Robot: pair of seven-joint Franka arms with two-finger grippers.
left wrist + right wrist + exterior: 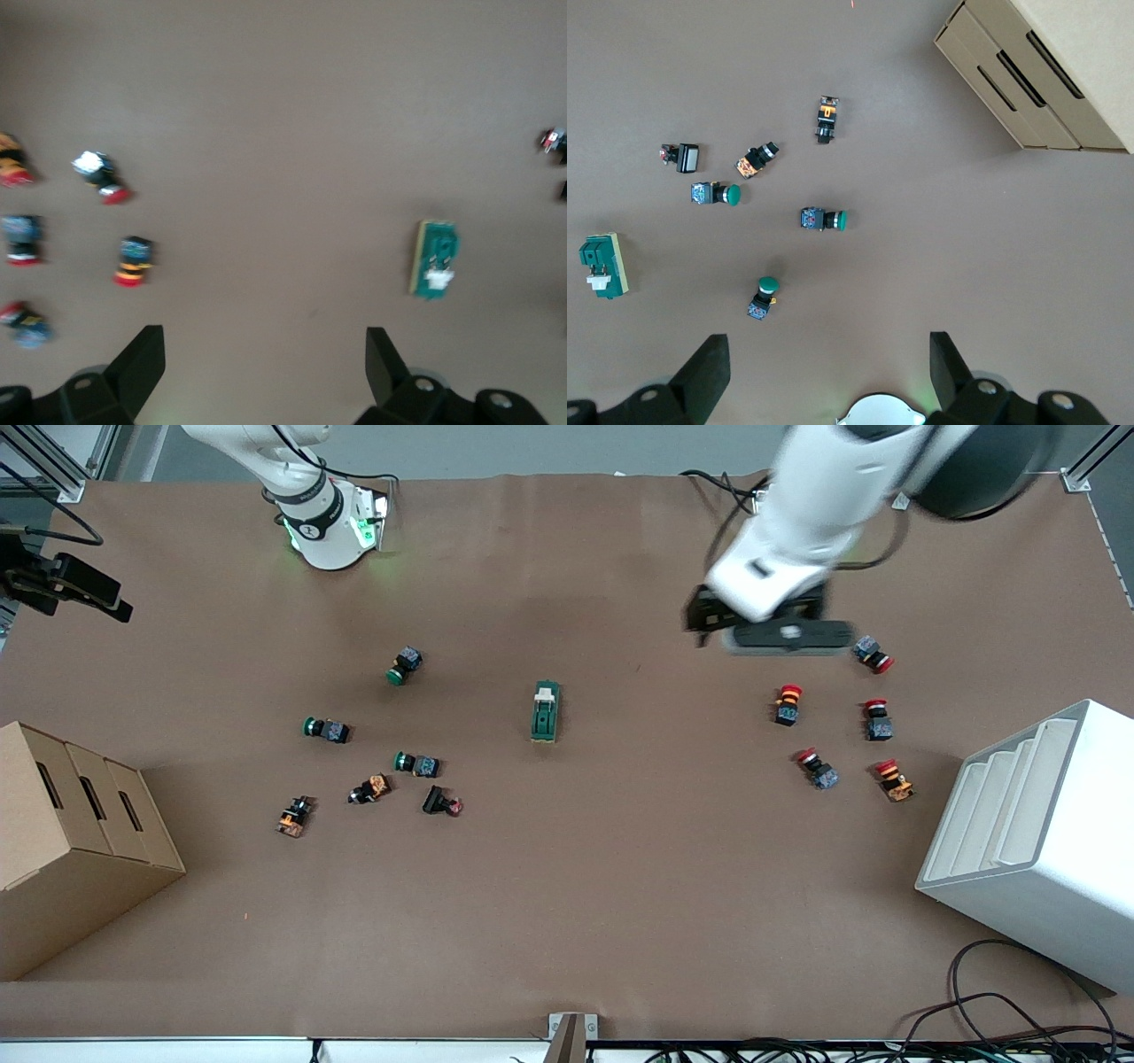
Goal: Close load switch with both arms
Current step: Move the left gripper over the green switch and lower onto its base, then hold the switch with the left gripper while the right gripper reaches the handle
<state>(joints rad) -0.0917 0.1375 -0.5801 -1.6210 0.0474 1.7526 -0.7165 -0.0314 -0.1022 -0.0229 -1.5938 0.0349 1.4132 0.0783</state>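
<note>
Front view: load switch (pixel 546 711) lies mid-desk (pixel 567 921) with bare surface all round it. Green buttons (pixel 406 665) lie toward the right arm's end, red buttons (pixel 788 703) toward the left arm's. Left claw (pixel 266 354) hangs spread above desk beside the red buttons; right claw (pixel 830 359) also spread.

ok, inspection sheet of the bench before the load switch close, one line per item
Surface: brown table, flat, no spills seen.
Job's things: load switch lies mid-table, untouched, cream lever end toward the arm bases.
Clutter: green-capped push buttons and small parts toward the right arm's end; red mushroom buttons toward the left arm's end.
Grippers: left pincer open, in the air near the red buttons; right pincer open, high over the table by its own base.
Cables: loose bundle at the table edge nearest the front camera.
Surroundings: cardboard box, white rack.
</note>
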